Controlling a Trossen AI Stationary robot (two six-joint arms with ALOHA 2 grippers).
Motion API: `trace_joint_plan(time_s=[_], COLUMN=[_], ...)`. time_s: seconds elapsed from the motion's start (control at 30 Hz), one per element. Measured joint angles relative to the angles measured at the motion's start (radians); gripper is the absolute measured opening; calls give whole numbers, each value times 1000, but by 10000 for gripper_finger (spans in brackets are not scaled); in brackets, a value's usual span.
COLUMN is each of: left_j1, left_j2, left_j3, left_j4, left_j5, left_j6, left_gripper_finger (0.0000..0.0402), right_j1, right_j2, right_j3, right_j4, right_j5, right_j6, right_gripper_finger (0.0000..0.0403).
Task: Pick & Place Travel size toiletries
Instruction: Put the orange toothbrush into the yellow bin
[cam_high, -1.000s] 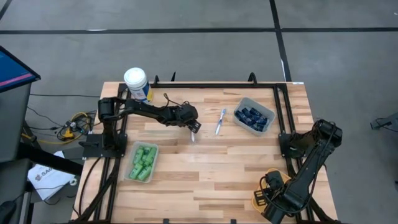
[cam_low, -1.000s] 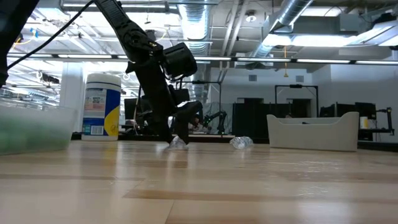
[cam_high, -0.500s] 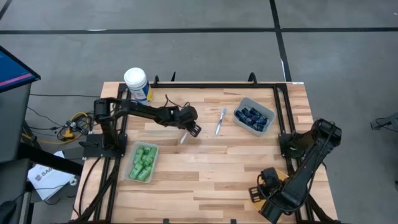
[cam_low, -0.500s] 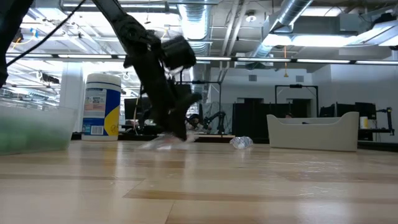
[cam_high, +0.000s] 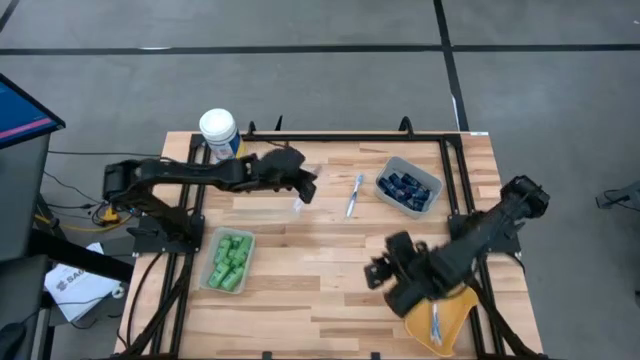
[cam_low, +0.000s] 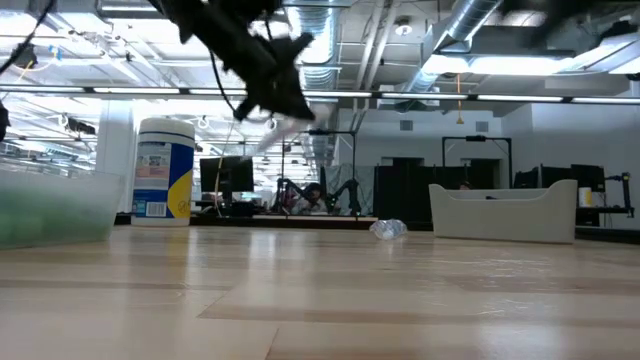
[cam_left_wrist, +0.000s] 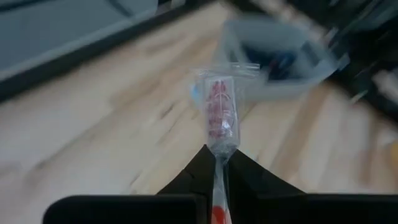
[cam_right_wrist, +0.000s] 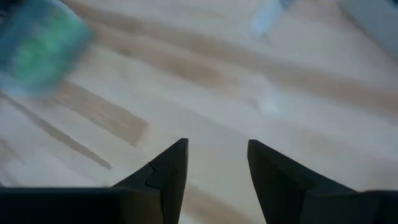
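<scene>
**Desk:** What have the left gripper's (cam_left_wrist: 216, 163) fingers (cam_left_wrist: 193, 171) got?

**Photographer:** They are clamped on the neck of a wrapped toothbrush (cam_left_wrist: 217, 112), red-bristled head in a clear sleeve sticking out ahead of the tips. From above, the brush (cam_high: 298, 203) hangs clear of the worktop (cam_high: 330, 270), near the back middle, between the white-lidded canister (cam_high: 219, 133) and a second toothbrush (cam_high: 354, 194) lying loose on the wood.

**Desk:** How does it look to handle?

**Photographer:** Light and slim, I'd judge; a stiff plastic stick in a slick, crinkly wrapper. Pinched so close to the head, it could swivel or slide, so a hold on the handle itself, not on loose film, seems safest. Nothing fragile about it.

**Desk:** And the other arm?

**Photographer:** The right gripper (cam_right_wrist: 214, 165) sweeps high over bare wood at the front right, fingers (cam_right_wrist: 168, 171) apart with nothing between them, beside a yellow tray (cam_high: 440, 315) at the front edge that holds what looks like one brush.

**Desk:** The rest of the toiletries?

**Photographer:** Green bottles (cam_high: 232, 259) fill a clear bin at the left front; dark blue tubes (cam_high: 407, 189) sit in a bin at the right rear.
</scene>
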Motion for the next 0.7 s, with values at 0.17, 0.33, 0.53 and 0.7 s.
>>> trace_joint_plan(time_s=[0.17, 0.33, 0.53, 0.7], left_j1=[-4, -26, -71, -103], left_j2=[-124, -212, -290, -328], left_j3=[-1, 1, 0, 2], left_j4=[46, 177, 248, 288], left_j5=[18, 88, 96, 95], left_j6=[-5, -5, -5, -8], left_gripper_finger=[27, 22, 22, 23], right_j1=[-141, -291, -438, -509], right_j2=[-78, -106, -95, -96], right_j3=[0, 1, 0, 0], right_j4=[216, 525, 841, 965], right_j5=[75, 38, -135, -149], right_j6=[-393, -784, -1075, -1177], right_gripper_finger=[159, 179, 237, 257])
